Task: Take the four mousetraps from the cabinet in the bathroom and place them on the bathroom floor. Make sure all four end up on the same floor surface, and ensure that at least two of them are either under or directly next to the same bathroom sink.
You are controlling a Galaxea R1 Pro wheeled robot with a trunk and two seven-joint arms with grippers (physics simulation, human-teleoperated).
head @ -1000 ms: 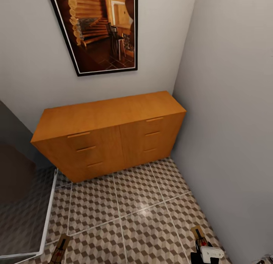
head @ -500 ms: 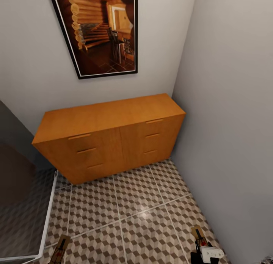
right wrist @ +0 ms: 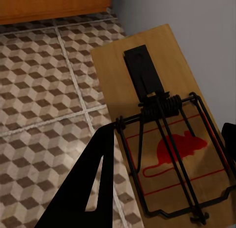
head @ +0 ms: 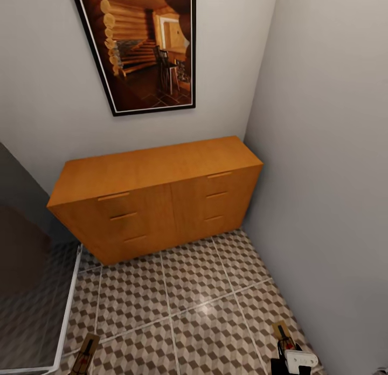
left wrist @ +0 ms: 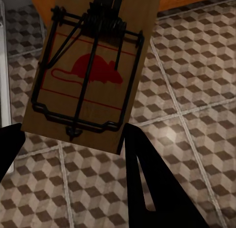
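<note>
A: Two mousetraps in view, one per gripper. Left gripper point(left wrist: 69, 154) is clamped on a trap point(left wrist: 91, 71), its black fingers point(left wrist: 152, 184) on either side of the board's near end.

B: Right one?

A: Right gripper point(right wrist: 167, 159) grips the other trap point(right wrist: 162, 125) the same way. Both traps hang above the patterned floor point(head: 188, 289), in front of the cabinet point(head: 156, 192).

B: Cabinet?

A: Orange-brown, drawers closed, against the back wall, below a framed picture point(head: 145, 46). Grey wall point(head: 328, 148) just beside the cabinet's right end.
</note>
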